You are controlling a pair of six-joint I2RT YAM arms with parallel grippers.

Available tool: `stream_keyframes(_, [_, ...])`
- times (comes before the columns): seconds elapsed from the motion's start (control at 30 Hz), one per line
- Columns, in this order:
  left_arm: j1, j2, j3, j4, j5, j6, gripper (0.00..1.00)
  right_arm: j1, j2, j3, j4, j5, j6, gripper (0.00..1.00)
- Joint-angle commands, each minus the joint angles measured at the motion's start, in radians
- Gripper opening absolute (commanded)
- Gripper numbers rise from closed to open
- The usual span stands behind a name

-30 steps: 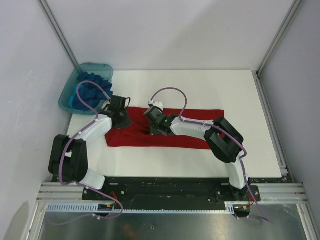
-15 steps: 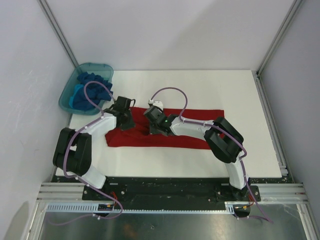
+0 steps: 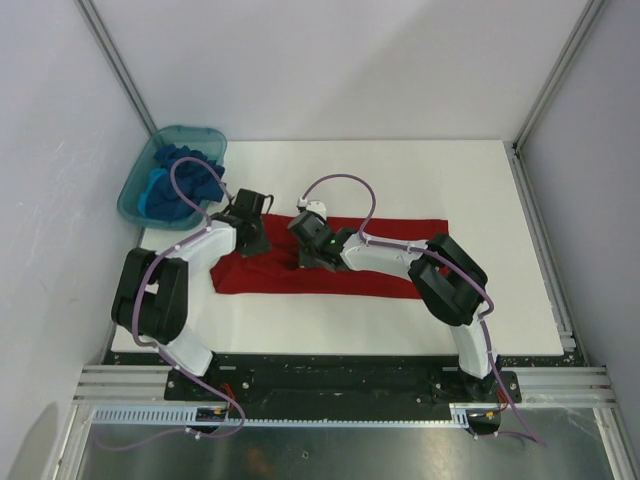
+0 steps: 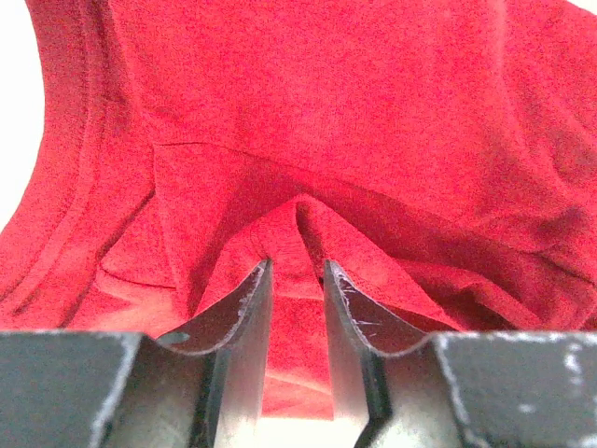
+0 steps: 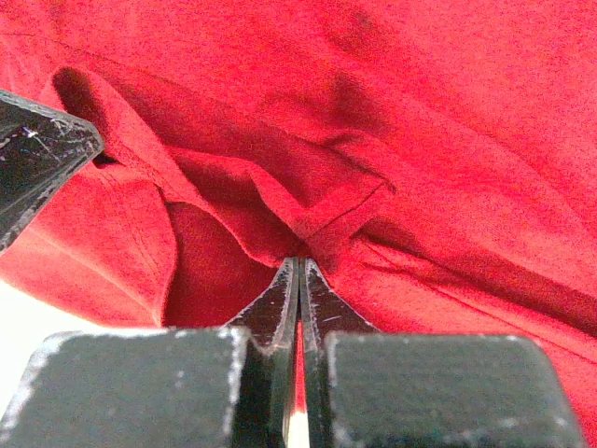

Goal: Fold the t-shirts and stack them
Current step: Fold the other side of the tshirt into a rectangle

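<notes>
White tabletop [image 3: 420, 175] carries the red t-shirt [image 3: 385, 272] at centre, where my right end effector [image 5: 298, 266] pinches a ridge tight and my left end effector [image 4: 297, 269], slightly parted and empty, could snag the pucker, skewing this long rumpled band; blue t-shirts [image 3: 185, 168] lie bunched at ten o'clock.

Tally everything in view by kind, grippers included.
red t-shirt: 1
teal tub: 1
heap of blue cloth in the tub: 1 (separate shirts cannot be told apart)
grippers: 2, left gripper and right gripper
Total: 5
</notes>
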Motion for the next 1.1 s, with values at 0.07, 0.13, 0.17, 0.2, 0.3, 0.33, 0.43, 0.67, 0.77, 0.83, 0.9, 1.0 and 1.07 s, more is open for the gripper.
stream_keyframes(0.07, [-0.006, 0.028, 0.044, 0.013, -0.038, -0.001, 0.33, -0.004, -0.014, -0.005, 0.033, 0.002, 0.009, 0.00])
stream_keyframes(0.13, [-0.006, 0.034, 0.045, 0.012, -0.039, 0.000, 0.33, -0.005, -0.014, -0.005, 0.035, 0.002, 0.010, 0.00])
stream_keyframes(0.17, [-0.006, 0.035, 0.045, 0.012, -0.037, 0.000, 0.33, -0.005, -0.014, -0.005, 0.035, 0.002, 0.011, 0.00])
stream_keyframes(0.2, [-0.006, 0.033, 0.045, 0.011, -0.036, 0.000, 0.32, -0.005, -0.014, -0.005, 0.035, 0.002, 0.011, 0.00])
stream_keyframes(0.3, [-0.006, 0.016, 0.038, 0.011, -0.035, -0.003, 0.27, -0.005, -0.012, -0.005, 0.035, 0.001, 0.011, 0.00])
stream_keyframes(0.33, [-0.007, 0.007, 0.035, 0.011, -0.034, -0.003, 0.24, -0.006, -0.012, -0.005, 0.035, 0.001, 0.011, 0.00])
stream_keyframes(0.43, [-0.006, -0.014, 0.027, 0.010, -0.032, 0.000, 0.16, -0.007, -0.010, -0.005, 0.037, 0.001, 0.013, 0.00])
stream_keyframes(0.67, [-0.006, -0.096, -0.003, -0.003, -0.021, 0.000, 0.00, -0.010, -0.011, -0.006, 0.036, 0.006, 0.017, 0.00])
stream_keyframes(0.77, [-0.006, -0.147, -0.021, -0.020, -0.016, 0.000, 0.00, -0.011, -0.015, -0.005, 0.034, 0.012, 0.020, 0.00])
stream_keyframes(0.83, [-0.006, -0.183, -0.041, -0.031, -0.013, -0.001, 0.00, -0.011, -0.016, -0.008, 0.037, 0.017, 0.021, 0.00])
stream_keyframes(0.9, [-0.006, -0.217, -0.064, -0.046, -0.008, -0.004, 0.00, -0.011, -0.020, -0.011, 0.041, 0.020, 0.025, 0.00])
stream_keyframes(1.0, [-0.005, -0.271, -0.110, -0.060, 0.008, -0.021, 0.00, -0.010, -0.025, -0.019, 0.047, 0.025, 0.030, 0.00])
stream_keyframes(1.07, [-0.006, -0.309, -0.145, -0.063, 0.020, -0.045, 0.00, -0.010, -0.031, -0.026, 0.051, 0.024, 0.035, 0.00])
